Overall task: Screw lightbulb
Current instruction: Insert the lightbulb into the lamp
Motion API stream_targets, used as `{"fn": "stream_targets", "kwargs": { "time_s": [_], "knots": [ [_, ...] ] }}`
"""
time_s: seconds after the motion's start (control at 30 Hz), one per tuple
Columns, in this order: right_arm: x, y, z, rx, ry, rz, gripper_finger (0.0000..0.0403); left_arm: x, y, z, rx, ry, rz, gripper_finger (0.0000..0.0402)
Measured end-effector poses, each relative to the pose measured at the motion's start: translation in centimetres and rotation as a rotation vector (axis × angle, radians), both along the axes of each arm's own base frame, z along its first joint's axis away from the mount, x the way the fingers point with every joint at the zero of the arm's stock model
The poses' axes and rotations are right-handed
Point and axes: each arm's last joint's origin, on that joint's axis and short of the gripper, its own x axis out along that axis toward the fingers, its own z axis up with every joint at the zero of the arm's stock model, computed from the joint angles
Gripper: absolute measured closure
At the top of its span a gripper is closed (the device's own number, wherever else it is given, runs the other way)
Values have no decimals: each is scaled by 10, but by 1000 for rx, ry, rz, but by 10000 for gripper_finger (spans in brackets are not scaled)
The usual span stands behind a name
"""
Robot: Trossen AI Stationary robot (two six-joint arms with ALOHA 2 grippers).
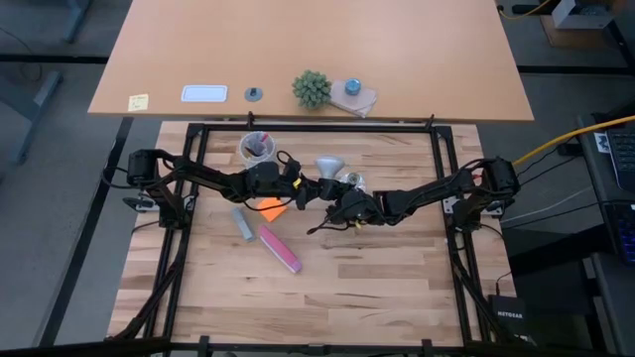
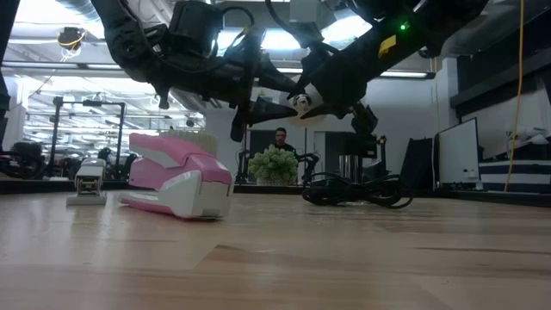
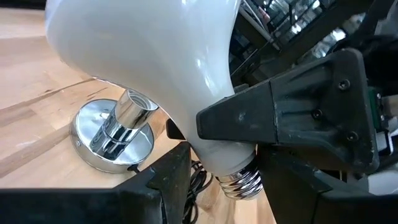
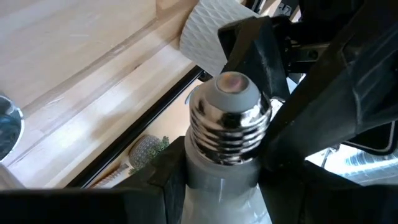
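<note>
Left wrist view shows me mid-handover: the left tool (image 3: 211, 180) is still open around the base while the right tool (image 4: 221, 180) clamps the lightbulb (image 3: 149, 68) in the air above the socket (image 3: 112, 134), so next I close the left tool, release the right and align the threads.

1. Both arms (image 1: 208, 178) are dark, jointed, trailing thin black cables.
2. The right arm (image 2: 387, 43) shows a green light at its 12 o'clock.
3. Fingers (image 3: 298, 118) are matt black wedges with small screws.
</note>
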Motion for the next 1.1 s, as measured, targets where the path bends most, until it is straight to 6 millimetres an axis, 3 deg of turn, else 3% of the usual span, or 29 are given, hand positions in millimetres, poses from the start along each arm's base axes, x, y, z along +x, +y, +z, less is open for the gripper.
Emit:
{"fn": "stream_targets", "kwargs": {
  "time_s": [0.33,0.7,1.1],
  "knots": [
    [0,1,-1,7,13,18,237,0,-3,-1,40,14,-11,226],
    [1,2,0,28,7,56,237,0,-3,-2,19,28,31,156],
    [3,2,2,41,-20,78,237,0,-3,-3,-29,24,57,153]
  ]
}}
